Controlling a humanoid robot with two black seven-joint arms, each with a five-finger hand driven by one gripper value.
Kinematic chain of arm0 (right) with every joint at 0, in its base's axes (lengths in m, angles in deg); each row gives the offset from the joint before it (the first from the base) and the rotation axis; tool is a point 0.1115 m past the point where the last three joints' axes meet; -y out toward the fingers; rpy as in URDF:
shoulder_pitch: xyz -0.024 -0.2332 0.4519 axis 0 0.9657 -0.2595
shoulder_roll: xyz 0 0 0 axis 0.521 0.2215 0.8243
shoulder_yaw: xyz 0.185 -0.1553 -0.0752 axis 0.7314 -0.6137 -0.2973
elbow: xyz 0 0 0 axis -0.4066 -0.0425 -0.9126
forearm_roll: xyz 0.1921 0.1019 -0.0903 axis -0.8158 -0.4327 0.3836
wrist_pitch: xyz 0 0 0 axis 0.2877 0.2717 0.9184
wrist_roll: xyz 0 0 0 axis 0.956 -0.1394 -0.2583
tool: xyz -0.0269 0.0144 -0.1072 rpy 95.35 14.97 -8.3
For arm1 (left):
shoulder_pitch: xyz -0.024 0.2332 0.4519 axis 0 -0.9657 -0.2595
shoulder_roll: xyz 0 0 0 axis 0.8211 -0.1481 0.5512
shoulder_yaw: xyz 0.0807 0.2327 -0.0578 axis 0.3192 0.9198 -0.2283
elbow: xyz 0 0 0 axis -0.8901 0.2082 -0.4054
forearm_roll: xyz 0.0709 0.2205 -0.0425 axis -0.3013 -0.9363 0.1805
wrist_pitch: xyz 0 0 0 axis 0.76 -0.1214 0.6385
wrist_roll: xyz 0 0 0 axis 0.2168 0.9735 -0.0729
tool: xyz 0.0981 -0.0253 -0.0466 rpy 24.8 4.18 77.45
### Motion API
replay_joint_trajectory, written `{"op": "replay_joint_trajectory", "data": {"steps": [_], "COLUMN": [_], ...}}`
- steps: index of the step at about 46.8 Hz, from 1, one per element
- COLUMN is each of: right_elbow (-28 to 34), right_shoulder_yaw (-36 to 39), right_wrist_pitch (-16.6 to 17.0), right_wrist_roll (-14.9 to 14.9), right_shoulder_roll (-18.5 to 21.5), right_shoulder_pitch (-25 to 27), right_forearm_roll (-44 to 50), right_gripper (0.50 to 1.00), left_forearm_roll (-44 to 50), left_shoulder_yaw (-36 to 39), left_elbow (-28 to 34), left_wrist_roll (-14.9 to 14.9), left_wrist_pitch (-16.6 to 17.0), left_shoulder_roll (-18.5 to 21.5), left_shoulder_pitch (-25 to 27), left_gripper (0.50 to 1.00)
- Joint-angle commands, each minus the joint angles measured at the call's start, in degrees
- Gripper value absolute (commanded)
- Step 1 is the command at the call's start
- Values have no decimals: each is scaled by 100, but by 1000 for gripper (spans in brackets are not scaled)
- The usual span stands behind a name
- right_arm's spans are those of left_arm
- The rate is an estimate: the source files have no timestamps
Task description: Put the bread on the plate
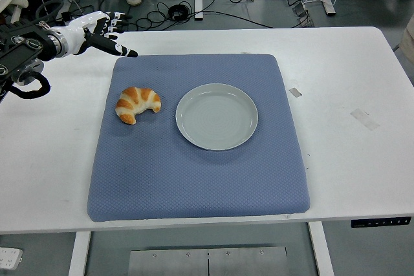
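Bread (pixel 138 104) on the blue mat (pixel 194 179), just left of the empty plate (pixel 217 116), untouched. Left hand (pixel 103 31) at the mat's far left corner, fingers spread, holding nothing. Best lowered over the roll, then closed gently.
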Motion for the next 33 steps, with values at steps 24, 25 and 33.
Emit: {"op": "replay_joint_trajectory", "data": {"steps": [24, 25, 33], "right_elbow": [-2, -2, -2], "right_shoulder_yaw": [0, 0, 0], "right_wrist_pitch": [0, 0, 0], "right_wrist_roll": [0, 0, 0], "right_shoulder_roll": [0, 0, 0], "right_shoulder_pitch": [0, 0, 0], "right_forearm_roll": [0, 0, 0], "right_gripper": [1000, 1000, 1000], "left_forearm_roll": [-536, -536, -729], "left_shoulder_yaw": [16, 17, 17], "left_elbow": [17, 17, 263], "left_wrist_roll": [-378, -387, -887], "left_wrist_pitch": [-3, -3, -3], "left_shoulder_roll": [35, 35, 114], "left_shoulder_pitch": [38, 38, 82], "left_gripper": [963, 963, 963]}}
